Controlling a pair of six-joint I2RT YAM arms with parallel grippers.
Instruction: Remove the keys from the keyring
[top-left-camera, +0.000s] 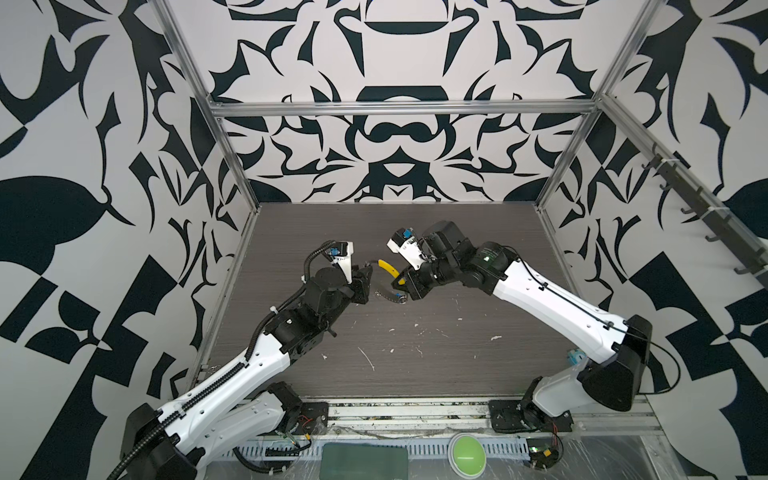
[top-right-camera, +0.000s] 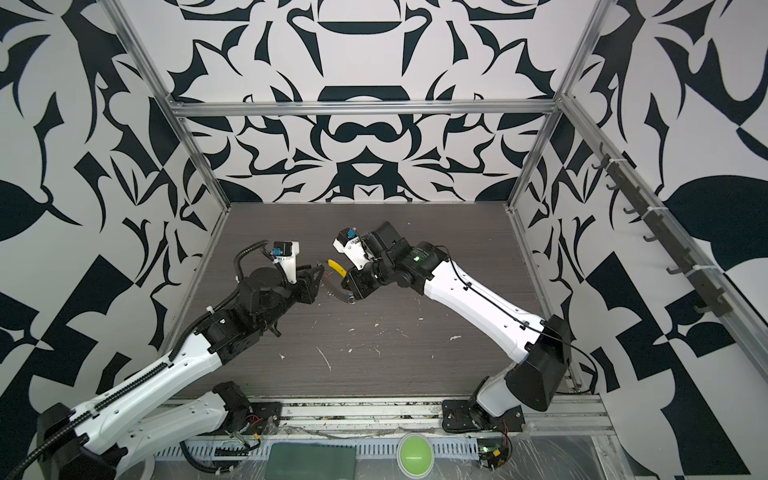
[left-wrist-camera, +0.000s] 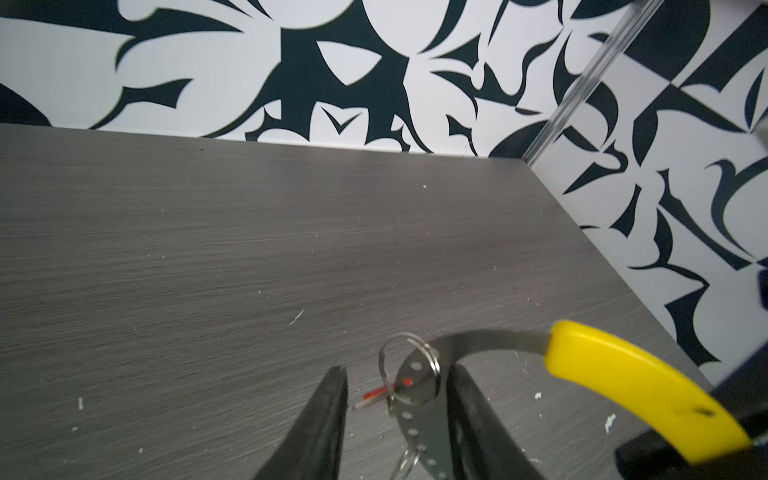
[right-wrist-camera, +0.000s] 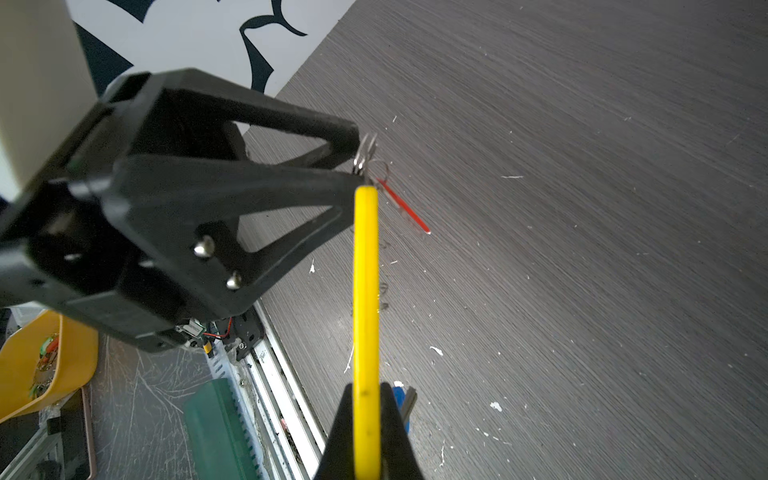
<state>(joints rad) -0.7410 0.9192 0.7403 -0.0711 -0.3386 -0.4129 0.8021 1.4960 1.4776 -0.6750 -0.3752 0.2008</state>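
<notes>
Blue key half hidden behind right hand, keyring cropped

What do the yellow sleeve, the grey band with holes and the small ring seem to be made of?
Sleeve: probably plastic or rubber; even opaque yellow, soft sheen.
Band: thin metal, likely steel; grey, dull gleam, punched holes.
Ring: polished metal wire; bright glints.

Both arms have smooth white shells and black joints. The left arm has a thick black bumpy cable running along it. The right arm has a thin black wire and a small green light. A small white box sits on each wrist. The left pincer is black. Its fingers are shaped like triangles with holes, and it has two shiny round screws.
</notes>
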